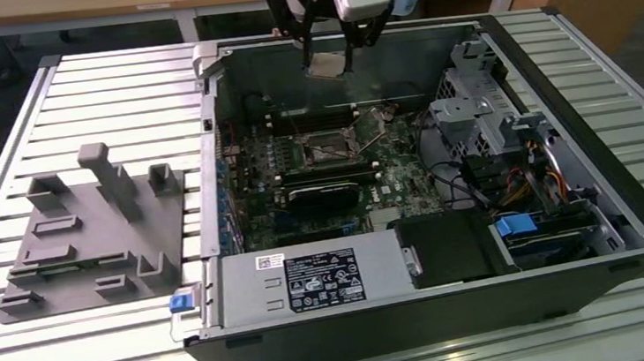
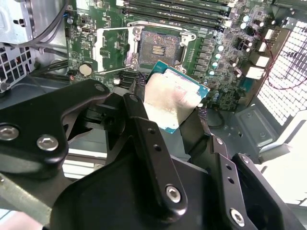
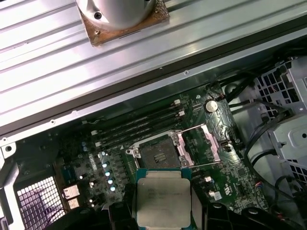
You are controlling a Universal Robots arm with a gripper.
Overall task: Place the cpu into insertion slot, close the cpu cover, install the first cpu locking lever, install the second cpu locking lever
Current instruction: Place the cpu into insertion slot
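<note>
On a slatted metal counter point(image 1: 76, 80), an open computer case point(image 1: 431, 325) lies on its side. Inside, the insertion slot point(image 1: 329, 150) sits bare, the cpu cover point(image 3: 199, 146) swung open beside it. Over the case's far end, the tool point(image 1: 331, 57) grips the cpu point(image 3: 163, 201) by its edges.

Computer case point(image 1: 431, 325): side panel off, open from above.
Insertion slot point(image 3: 156, 154): dark centre bare, nothing over it.
Cpu cover point(image 3: 199, 146): open, to one side of the slot.
Memory slots point(image 3: 139, 122): low, just beside the slot.
Drive cage point(image 1: 474, 99), cables point(image 1: 464, 180): crowd the exterior view's right.
Power supply point(image 1: 308, 281): blocks the near end.
Gripper point(image 1: 332, 60), clamping the cpu point(image 2: 172, 98): high above the board, near the far wall.
</note>
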